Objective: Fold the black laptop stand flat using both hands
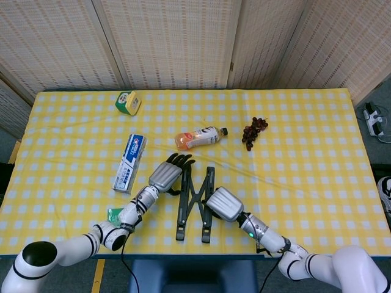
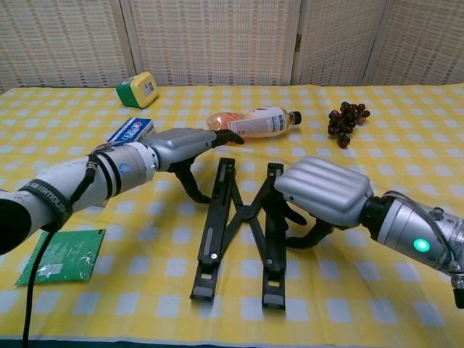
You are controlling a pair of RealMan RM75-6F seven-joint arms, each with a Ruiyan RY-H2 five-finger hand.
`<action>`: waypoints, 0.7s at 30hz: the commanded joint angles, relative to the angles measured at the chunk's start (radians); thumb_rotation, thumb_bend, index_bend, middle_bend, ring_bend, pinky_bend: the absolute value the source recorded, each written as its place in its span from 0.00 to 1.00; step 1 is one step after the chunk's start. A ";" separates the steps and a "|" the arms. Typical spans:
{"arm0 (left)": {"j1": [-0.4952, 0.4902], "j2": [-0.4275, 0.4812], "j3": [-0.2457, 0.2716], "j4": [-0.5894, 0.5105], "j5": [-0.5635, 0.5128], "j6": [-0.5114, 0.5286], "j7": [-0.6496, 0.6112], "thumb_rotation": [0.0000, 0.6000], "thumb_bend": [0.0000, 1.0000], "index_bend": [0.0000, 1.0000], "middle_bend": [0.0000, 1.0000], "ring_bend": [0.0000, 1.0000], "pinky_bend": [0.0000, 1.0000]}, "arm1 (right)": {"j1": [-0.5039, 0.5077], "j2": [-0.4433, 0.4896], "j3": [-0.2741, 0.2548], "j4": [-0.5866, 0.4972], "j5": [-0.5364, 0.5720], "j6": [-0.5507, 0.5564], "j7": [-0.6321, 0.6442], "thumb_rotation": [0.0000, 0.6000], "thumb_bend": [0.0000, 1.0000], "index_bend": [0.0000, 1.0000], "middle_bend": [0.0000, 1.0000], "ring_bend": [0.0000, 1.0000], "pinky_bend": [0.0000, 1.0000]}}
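one black laptop stand is lying near the front edge of the worktop, which is wearing a yellow checked cloth. its two long rails are sitting close together, almost parallel, with the crossed links showing between them in a narrow x.

two robot hands are flanking it. the left robot hand is reaching in from the stand's left side, palm down, its dark fingers stretching forward over the far end of the left rail while the thumb is curling down just beside that rail; whether it is actually touching is hard to tell. it is gripping nothing. the right robot hand is sitting against the stand's right side, its back facing up and its fingers curling down and inward at the right rail; whether they are clasping the rail or only pressing on it, i cannot tell.

elsewhere on the cloth one orange drink bottle is lying on its side just beyond the stand, one bunch of dark grapes is resting to its right, one toothpaste box is lying to the left, one green and yellow container is sitting near the far edge, and one green packet is lying under the left arm.
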 commanded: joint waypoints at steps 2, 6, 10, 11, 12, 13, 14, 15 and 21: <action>-0.004 -0.001 -0.006 -0.023 -0.008 0.000 0.004 1.00 0.20 0.01 0.00 0.00 0.00 | 0.009 -0.015 0.004 0.010 -0.002 0.003 0.003 1.00 0.26 0.68 0.79 0.82 0.73; -0.008 -0.001 -0.010 -0.039 -0.013 0.002 0.018 1.00 0.20 0.01 0.00 0.00 0.00 | 0.013 -0.027 0.003 0.023 -0.001 0.006 0.006 1.00 0.26 0.68 0.79 0.82 0.73; -0.012 -0.002 -0.014 -0.050 -0.023 -0.001 0.029 1.00 0.20 0.01 0.00 0.00 0.00 | 0.015 -0.038 0.002 0.035 0.002 0.009 0.013 1.00 0.26 0.68 0.79 0.82 0.73; -0.012 -0.002 -0.014 -0.052 -0.026 -0.001 0.031 1.00 0.20 0.01 0.00 0.00 0.00 | 0.016 -0.041 0.002 0.037 0.002 0.010 0.014 1.00 0.26 0.68 0.79 0.82 0.73; -0.013 -0.002 -0.015 -0.055 -0.028 -0.002 0.032 1.00 0.20 0.01 0.00 0.00 0.00 | 0.017 -0.043 0.003 0.039 0.002 0.012 0.016 1.00 0.26 0.68 0.79 0.82 0.73; -0.013 -0.002 -0.015 -0.059 -0.030 -0.003 0.035 1.00 0.20 0.01 0.00 0.00 0.00 | 0.018 -0.046 0.003 0.042 0.001 0.015 0.017 1.00 0.26 0.68 0.79 0.82 0.73; -0.013 -0.002 -0.015 -0.061 -0.031 -0.002 0.037 1.00 0.20 0.01 0.00 0.00 0.00 | 0.019 -0.048 0.003 0.044 0.001 0.016 0.017 1.00 0.26 0.68 0.79 0.82 0.73; -0.014 -0.002 -0.014 -0.063 -0.031 -0.001 0.041 1.00 0.20 0.01 0.00 0.00 0.00 | 0.020 -0.050 0.003 0.045 0.001 0.017 0.018 1.00 0.26 0.68 0.79 0.82 0.73; -0.009 0.008 -0.019 -0.067 -0.044 0.012 0.064 1.00 0.20 0.00 0.00 0.00 0.00 | 0.022 -0.023 -0.007 0.015 -0.003 0.017 0.004 1.00 0.26 0.67 0.76 0.81 0.73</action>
